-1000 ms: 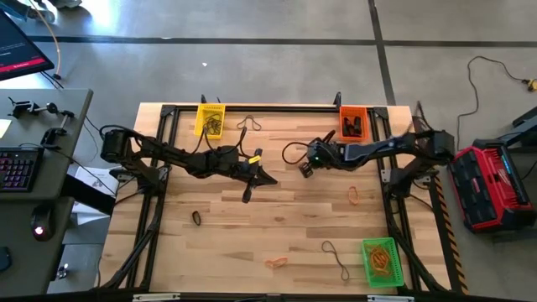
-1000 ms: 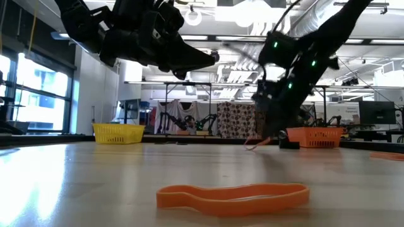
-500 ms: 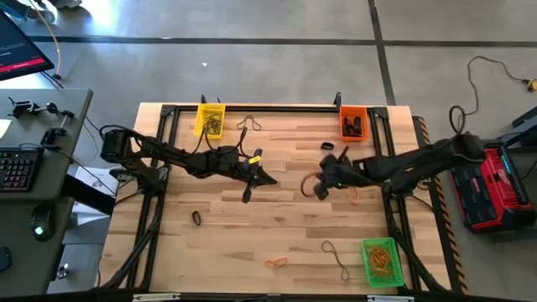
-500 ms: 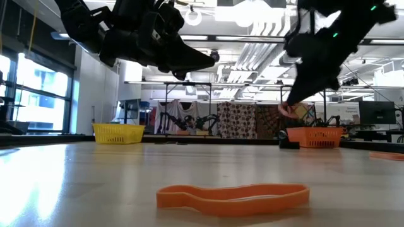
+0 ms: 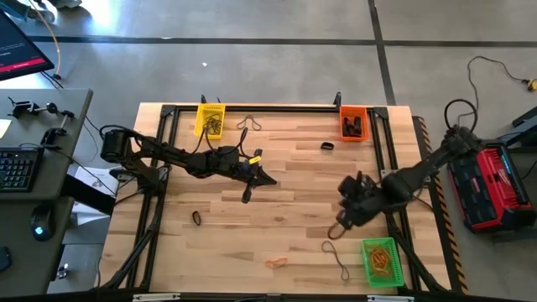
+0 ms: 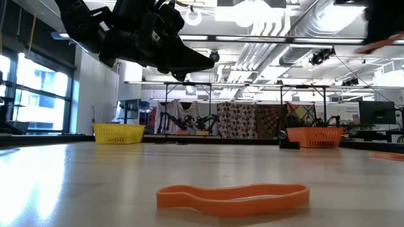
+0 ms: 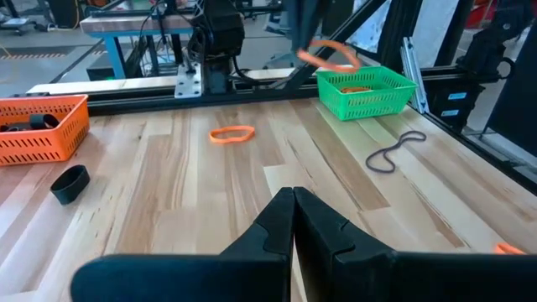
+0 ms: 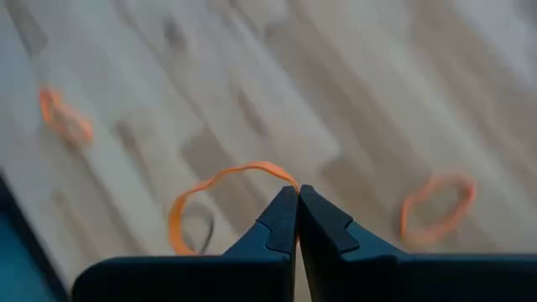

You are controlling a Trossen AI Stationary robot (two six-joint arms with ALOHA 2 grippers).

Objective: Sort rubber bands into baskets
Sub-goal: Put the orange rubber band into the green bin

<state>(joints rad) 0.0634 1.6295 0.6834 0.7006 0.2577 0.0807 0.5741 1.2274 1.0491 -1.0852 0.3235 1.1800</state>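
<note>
Your right gripper [image 5: 346,220], jaws clenched on an orange band [image 8: 220,198], hangs near the worktop's right edge; the green basket [image 5: 379,261] lies toward the front-right corner, left gripper [image 5: 248,191] clenched, idle.

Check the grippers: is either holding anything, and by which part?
The right gripper is shut on an orange rubber band, pinching one end of the loop at its fingertips; the rest hangs free. The left gripper is shut and holds nothing.

Three baskets [image 5: 210,118] [image 5: 353,122] [image 5: 379,261] sit on the table [image 5: 277,201]: two at the far edge, left and right, one at the near right corner. Rubber bands [image 5: 277,262] lie scattered between, some inside the baskets.
</note>
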